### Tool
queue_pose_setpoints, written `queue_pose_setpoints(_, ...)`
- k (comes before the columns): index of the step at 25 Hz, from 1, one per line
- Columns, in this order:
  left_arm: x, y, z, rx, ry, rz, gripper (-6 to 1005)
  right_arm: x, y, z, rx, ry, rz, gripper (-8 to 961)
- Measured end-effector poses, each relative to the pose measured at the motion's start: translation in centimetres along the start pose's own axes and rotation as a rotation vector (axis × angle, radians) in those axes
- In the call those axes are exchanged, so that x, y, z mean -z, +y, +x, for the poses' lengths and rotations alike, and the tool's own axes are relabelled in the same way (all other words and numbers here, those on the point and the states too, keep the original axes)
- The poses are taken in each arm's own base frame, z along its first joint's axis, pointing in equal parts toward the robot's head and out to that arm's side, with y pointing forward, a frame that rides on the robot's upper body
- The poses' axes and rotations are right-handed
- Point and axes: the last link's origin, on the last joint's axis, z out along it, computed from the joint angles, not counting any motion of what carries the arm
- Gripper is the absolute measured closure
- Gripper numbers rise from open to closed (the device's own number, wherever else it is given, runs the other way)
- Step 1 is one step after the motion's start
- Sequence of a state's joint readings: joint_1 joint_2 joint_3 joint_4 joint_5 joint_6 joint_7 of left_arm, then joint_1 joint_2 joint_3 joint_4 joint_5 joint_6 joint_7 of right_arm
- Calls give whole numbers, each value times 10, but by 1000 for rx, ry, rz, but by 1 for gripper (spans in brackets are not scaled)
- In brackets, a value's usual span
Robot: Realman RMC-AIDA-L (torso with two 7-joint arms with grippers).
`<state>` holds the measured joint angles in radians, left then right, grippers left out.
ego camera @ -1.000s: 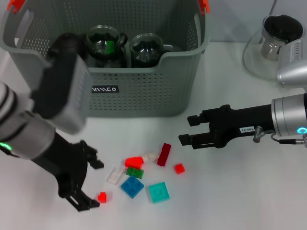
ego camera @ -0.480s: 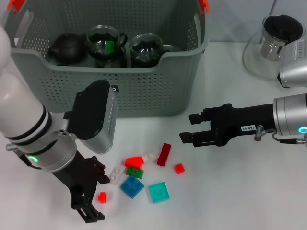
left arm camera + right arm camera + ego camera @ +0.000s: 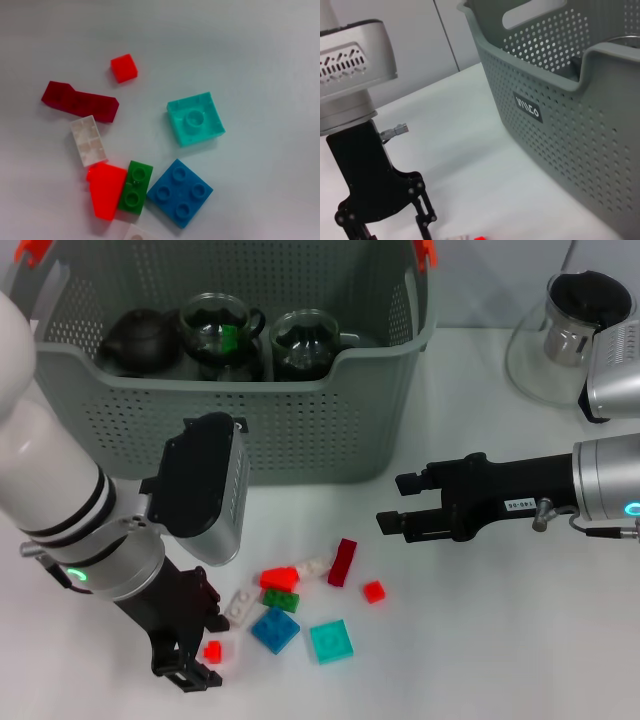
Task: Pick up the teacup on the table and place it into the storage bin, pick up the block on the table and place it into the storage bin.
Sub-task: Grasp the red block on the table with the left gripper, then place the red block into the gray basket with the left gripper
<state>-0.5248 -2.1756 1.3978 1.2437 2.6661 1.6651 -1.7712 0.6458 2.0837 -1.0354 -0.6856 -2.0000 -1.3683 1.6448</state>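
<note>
The grey-green storage bin (image 3: 300, 430) stands at the back and holds two glass teacups (image 3: 222, 332) (image 3: 305, 340); one has a green block in it. Several blocks lie on the table in front: red (image 3: 279, 578), green (image 3: 281, 600), blue (image 3: 275, 629), teal (image 3: 330, 641), dark red (image 3: 343, 562). My left gripper (image 3: 205, 652) is open, low over the table, its fingers either side of a small red block (image 3: 212, 651). My right gripper (image 3: 398, 502) is open and empty, right of the pile. The left wrist view shows the teal (image 3: 195, 119) and blue (image 3: 180, 192) blocks.
A black teapot (image 3: 140, 337) sits in the bin's left end. A glass teapot with a black lid (image 3: 575, 330) stands at the back right. Another small red block (image 3: 374, 591) and white pieces (image 3: 240, 606) lie in the pile. The bin's front wall shows in the right wrist view (image 3: 560, 110).
My left arm has swung across the bin's front, uncovering the black teapot, and its gripper has come down around the small red block. The right arm has hardly moved.
</note>
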Motion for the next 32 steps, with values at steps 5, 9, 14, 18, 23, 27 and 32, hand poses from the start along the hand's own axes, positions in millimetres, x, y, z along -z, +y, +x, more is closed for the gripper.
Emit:
queue_pose_setpoints(5, -1, 0, 0, 4, -1, 1, 378, 0, 0, 0, 4, 0, 2, 239)
queue_pose_setpoints(9, -4, -1, 0, 2, -4, 6, 442, 0, -1, 0, 4, 0, 4, 239)
queue_pose_setpoints(14, -6, -2, -1, 4, -4, 14, 479, 0, 0, -1, 6, 0, 3, 239)
queue_pose_setpoints(18, -6, -3, 0, 2, -5, 17, 509, -1, 0, -1, 6, 1, 2, 240)
queue_pose_setpoints(23, -6, -3, 1, 6, -10, 14, 579, -1, 0, -1, 8, 0, 1, 240)
queue_pose_setpoints(27, -5, -3, 1, 7, -14, 5, 740, -1, 0, -1, 9, 0, 1, 240)
queue_pose_setpoints(32, 4, 1, 4, -4, -17, -11, 803, -1, 0, -1, 9, 2, 1, 240)
